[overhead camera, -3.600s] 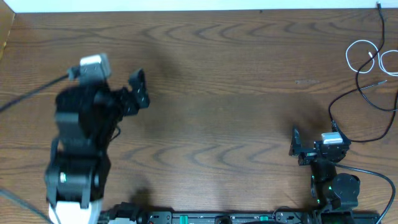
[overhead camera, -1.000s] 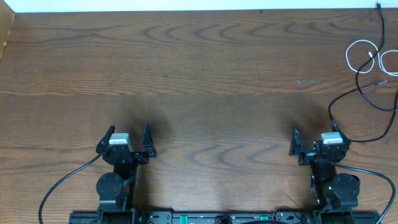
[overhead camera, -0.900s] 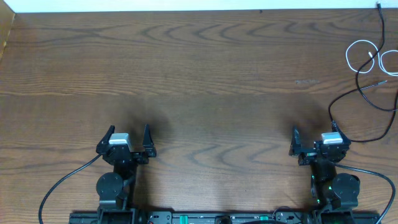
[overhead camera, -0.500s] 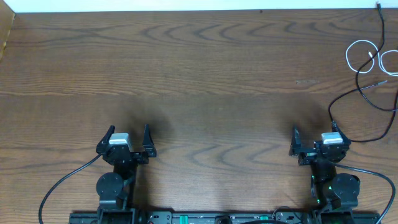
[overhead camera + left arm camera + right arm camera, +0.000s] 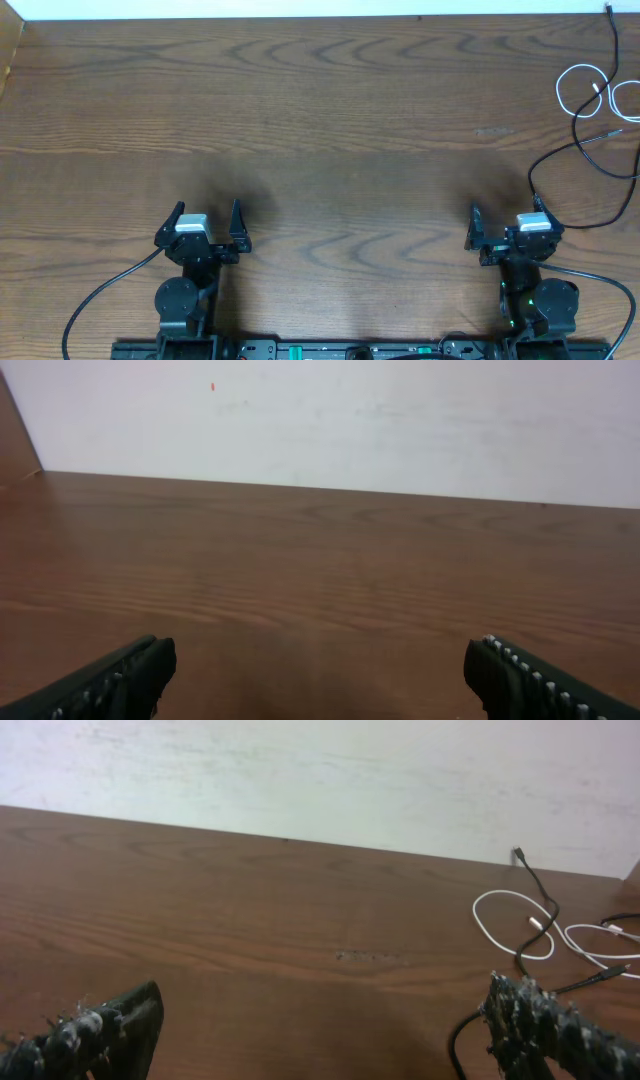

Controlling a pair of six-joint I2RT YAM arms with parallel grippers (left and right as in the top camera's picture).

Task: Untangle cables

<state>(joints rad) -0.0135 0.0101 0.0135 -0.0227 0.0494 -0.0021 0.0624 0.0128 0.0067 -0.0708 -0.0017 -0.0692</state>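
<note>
The white cable (image 5: 584, 90) lies in small loops at the far right of the wooden table (image 5: 330, 130). The thin black cable (image 5: 590, 130) runs from the top right corner down across it toward my right arm. Both also show in the right wrist view: the white cable (image 5: 510, 920) and the black cable (image 5: 535, 915). My left gripper (image 5: 208, 222) is open and empty at the near left, with its jaws wide apart in the left wrist view (image 5: 320, 680). My right gripper (image 5: 503, 222) is open and empty at the near right, below the cables.
A white wall (image 5: 320, 770) rises behind the far edge of the table. A wooden side board (image 5: 10, 50) stands at the far left edge. Thicker black arm wires (image 5: 100, 295) trail near both arm bases at the front edge.
The left arm has pulled back from the mid left of the table to the near edge. Over the last second nothing has moved.
</note>
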